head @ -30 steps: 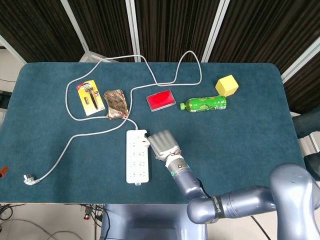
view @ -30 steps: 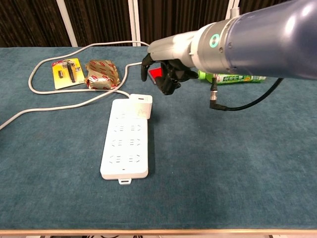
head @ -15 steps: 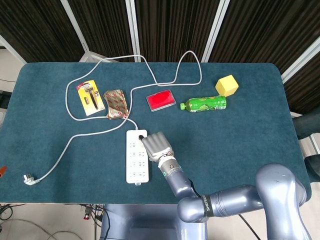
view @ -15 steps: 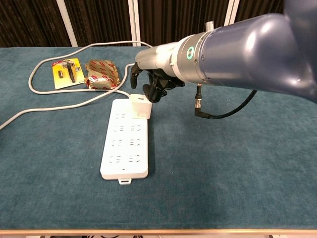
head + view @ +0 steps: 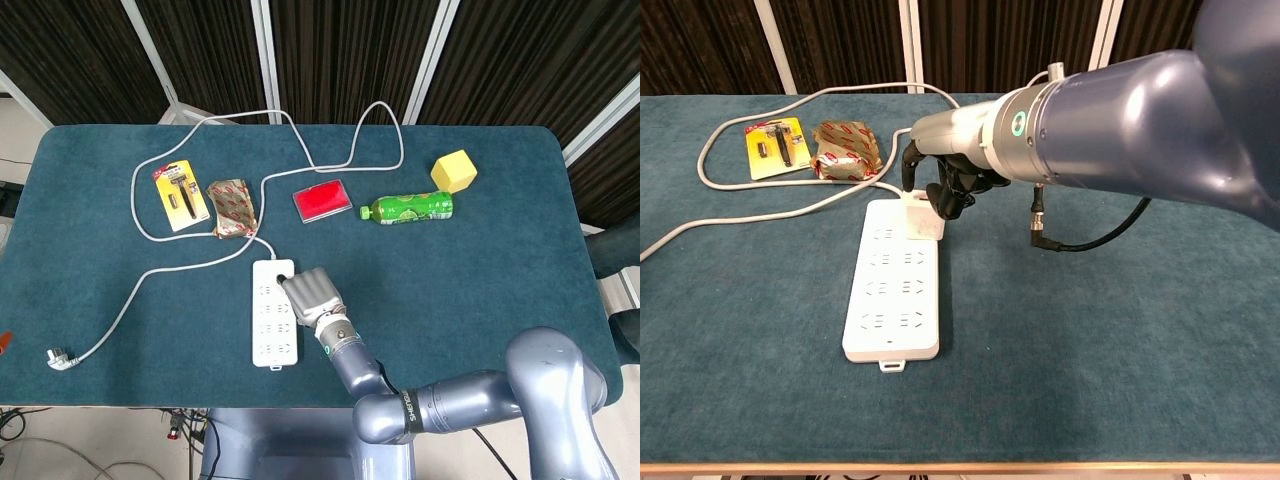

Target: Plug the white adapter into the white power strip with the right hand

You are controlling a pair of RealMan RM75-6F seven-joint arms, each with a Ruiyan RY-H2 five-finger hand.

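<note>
The white power strip [image 5: 272, 335] [image 5: 890, 300] lies flat near the table's front edge, left of centre. The white adapter [image 5: 921, 222] sits on the strip's far right corner socket. My right hand [image 5: 312, 296] [image 5: 945, 180] is directly over it, its fingers [image 5: 944, 198] curled down onto the adapter's top and far left edge and the thumb [image 5: 907, 170] at its right side. In the head view the hand hides the adapter. The left hand shows in neither view.
The strip's grey cord [image 5: 190, 268] loops across the left and back of the table to a loose plug [image 5: 60, 358]. Behind the strip lie a yellow razor pack [image 5: 180, 197], a snack packet [image 5: 231, 206], a red box [image 5: 322, 200], a green bottle [image 5: 408, 208] and a yellow cube [image 5: 453, 171].
My right hand has moved left and down from beside the strip onto the adapter, which earlier stood alone on the strip. The strip has not shifted.
</note>
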